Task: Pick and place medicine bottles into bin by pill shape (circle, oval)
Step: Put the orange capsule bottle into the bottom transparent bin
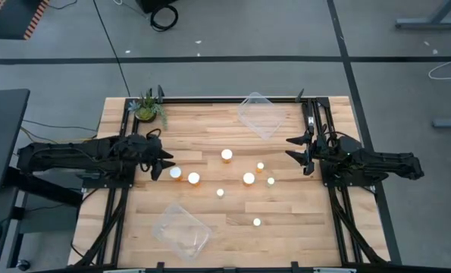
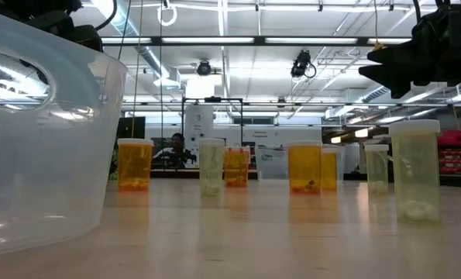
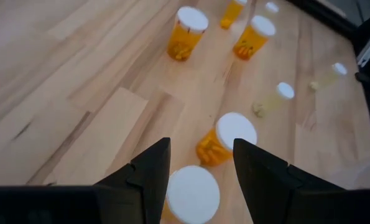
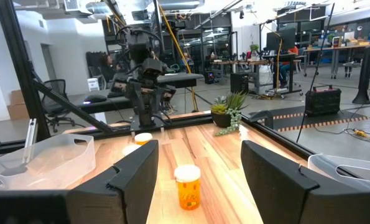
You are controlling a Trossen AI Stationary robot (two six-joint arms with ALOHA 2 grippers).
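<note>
Hovering over the left side of the wooden surface (image 1: pixel 210 121), the left pincer (image 3: pixel 200 165) has its fingers spread about halfway, with a white-capped medicine bottle (image 3: pixel 192 194) standing below, just beyond their tips. The fingers don't actually touch it, looks like they're still above and short of it for now. Just beside that one is another wide amber bottle (image 3: pixel 225 140), tipped a bit in the wrist view. The rest of the bottles are scattered across the middle of the surface, a couple of wide orange ones (image 3: pixel 186 32) and some skinny pale ones (image 3: pixel 273 99) further out.

Over on the right edge the right pincer (image 1: pixel 299 152) is parked with fingers wide apart, holding nothing. One clear plastic bin (image 1: pixel 260 114) sits at the far edge, a second bin (image 1: pixel 181 230) at the near edge. Small potted plant (image 1: pixel 147 107) in the far-left corner.
</note>
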